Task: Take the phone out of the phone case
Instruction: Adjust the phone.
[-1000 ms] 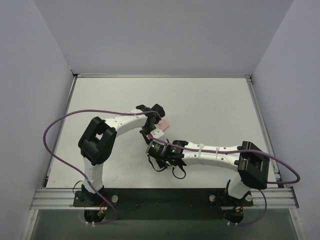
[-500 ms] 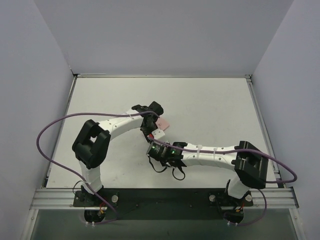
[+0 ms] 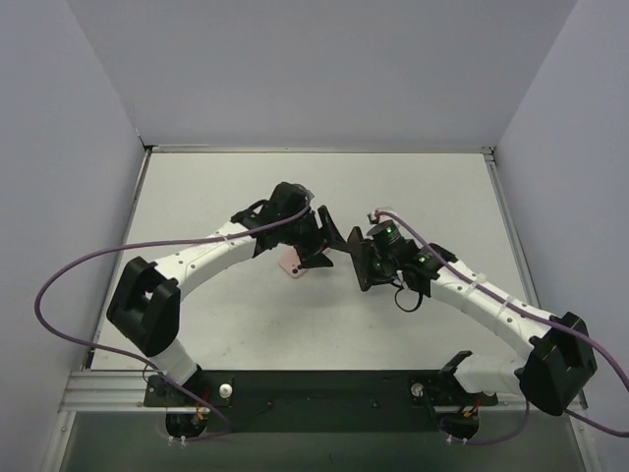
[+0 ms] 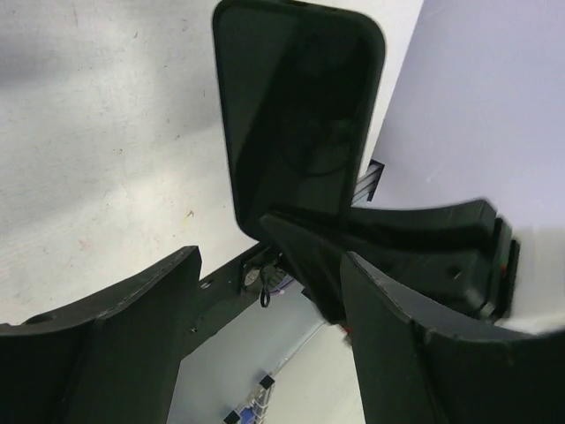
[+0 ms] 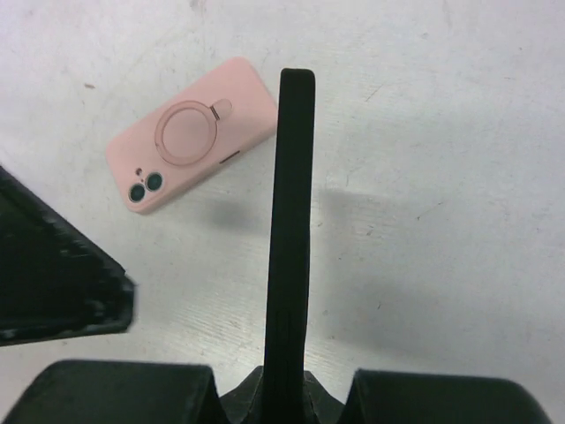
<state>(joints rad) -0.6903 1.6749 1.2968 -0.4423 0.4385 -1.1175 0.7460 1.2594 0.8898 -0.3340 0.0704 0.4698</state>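
Note:
The black phone [image 5: 291,203] is out of its case and stands edge-on in my right gripper [image 5: 287,389], which is shut on its lower end above the table. In the top view the phone [image 3: 337,234] hangs between the two wrists. The pink phone case [image 5: 190,132] lies camera side up on the table, empty of any grip; the top view shows the case [image 3: 291,264] under my left wrist. My left gripper [image 4: 274,300] is open, its fingers [image 4: 115,336] spread wide, with the phone's dark screen [image 4: 296,115] just beyond them.
White tabletop [image 3: 423,197] with grey walls on three sides. A metal rail [image 3: 324,385] runs along the near edge by the arm bases. Purple cables [image 3: 88,295] loop off both arms. The two wrists are close together mid-table.
The left gripper has opened and let go of the pink case, which now lies on the table. The right arm has swung right and up, carrying the phone clear of the case.

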